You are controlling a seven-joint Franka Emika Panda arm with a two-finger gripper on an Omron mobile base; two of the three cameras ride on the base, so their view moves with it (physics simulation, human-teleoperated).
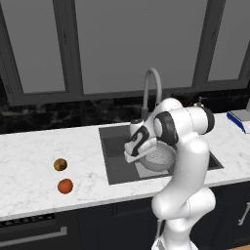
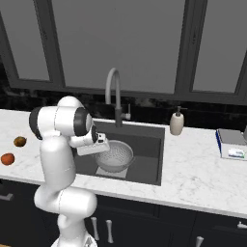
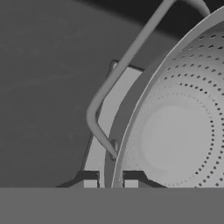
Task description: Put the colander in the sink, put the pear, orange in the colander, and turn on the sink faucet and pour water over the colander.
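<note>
Colander (image 3: 175,135) rim runs right between our 2 fingertips (image 3: 89,183) in the hand view, so we have the gripper (image 3: 110,183) clamped nearly closed on that thin edge, beside the wire loop handle (image 3: 109,87) that arcs off the rim. From the base views we see the pale perforated bowl inside the sink (image 1: 117,168), over the lighter grey square patch on the basin floor; whether it rests on the bottom or hangs just above it we cannot tell. Our hand (image 2: 96,142) sits at the bowl's left edge in the right base view, with the arm bent down over the front of the counter (image 1: 29,156). On the white marble to the left of the sink, well apart from the basin, lie the orange (image 1: 65,186), nearer the counter's front edge, and the pear (image 1: 60,164) just behind it, apart from each other. Behind the basin rises the sink faucet (image 2: 115,91), its gooseneck arching forward over the sink. Further along, to the right of the tap, stands a beige soap dispenser (image 2: 177,122), and far right on the counter sits a white box with a blue rim (image 2: 232,143).
</note>
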